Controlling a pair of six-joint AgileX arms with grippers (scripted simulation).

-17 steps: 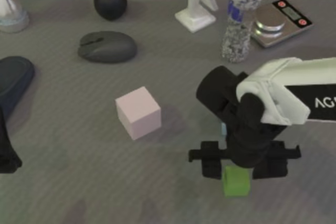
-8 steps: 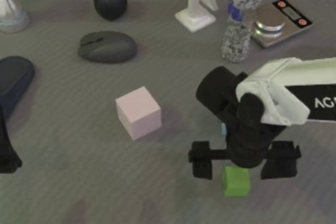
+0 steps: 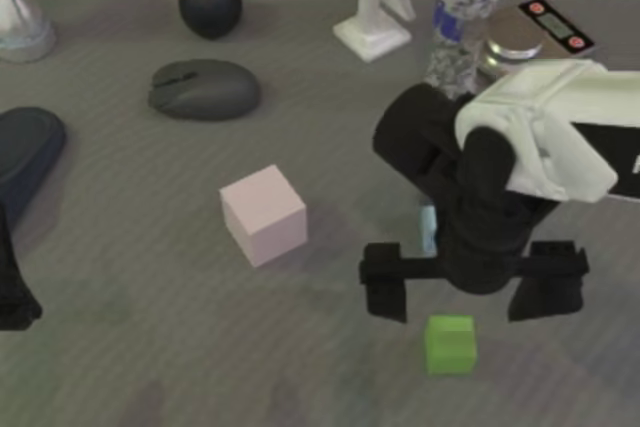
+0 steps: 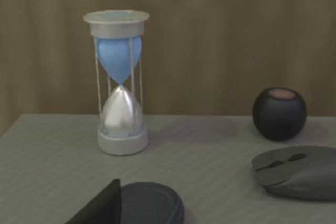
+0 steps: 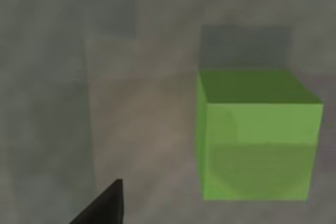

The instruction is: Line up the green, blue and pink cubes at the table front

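Green cube [image 3: 450, 344]: free on the table [image 3: 150, 347] front
Right gripper [image 3: 472, 294]: above it, fingers wide apart, holding nothing
Pink cube [image 3: 263, 214]: well apart, left
Left gripper: fingers cannot be told

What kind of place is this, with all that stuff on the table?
Probably a computer-made desk for robot practice: a grey table with a computer mouse, an hourglass and toy cubes like the green cube.

Colours and patterns on the grey smooth tabletop [image 3: 120, 347]

A bright green cube [image 3: 450, 344], a pale pink cube [image 3: 263, 214] and a light blue cube [image 3: 428, 230] are seen; the right hand [image 3: 473, 292] is black, its arm shell white; the hourglass [image 4: 119, 80] is blue-topped.
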